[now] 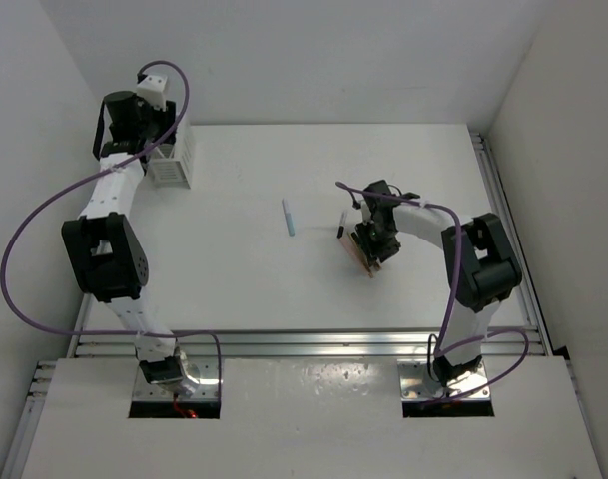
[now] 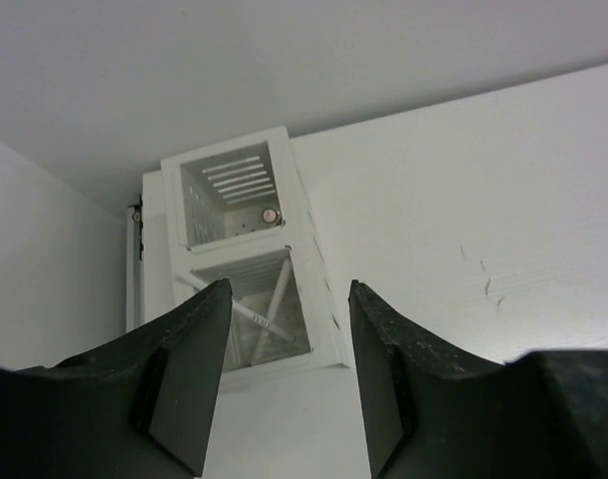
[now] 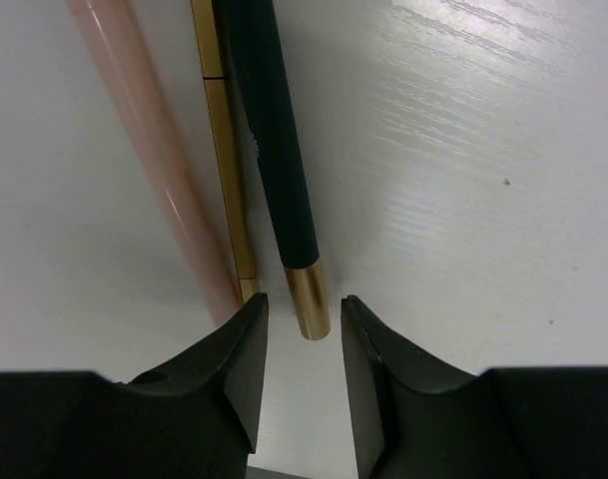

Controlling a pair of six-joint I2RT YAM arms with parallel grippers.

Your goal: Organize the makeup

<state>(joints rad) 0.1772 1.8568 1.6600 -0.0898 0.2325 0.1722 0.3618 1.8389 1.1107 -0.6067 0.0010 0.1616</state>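
At the far left corner of the table (image 1: 234, 284) the left gripper (image 2: 289, 289) hangs over the white slatted box (image 1: 176, 165), its jaws well apart with nothing between them. In the left wrist view the box's far compartment holds a round-capped stick (image 2: 271, 215) standing on end, and the near compartment holds two pale sticks (image 2: 256, 315) leaning crossed against each other. Toward the middle of the table the light blue stick (image 1: 288, 217) lies alone and flat, its long axis running near to far with the far end tipped slightly left. Right of it, the right gripper (image 3: 302, 314) is low over three sticks lying side by side and nearly parallel: the peach-pink stick (image 3: 149, 130), a slim gold stick (image 3: 222, 150) and a black stick (image 3: 274, 150). All three point away from the wrist camera. The black stick's gold end (image 3: 308, 299) sits between the right fingertips (image 3: 252, 324), which stand partly apart with a narrow gap on either side and grip nothing.
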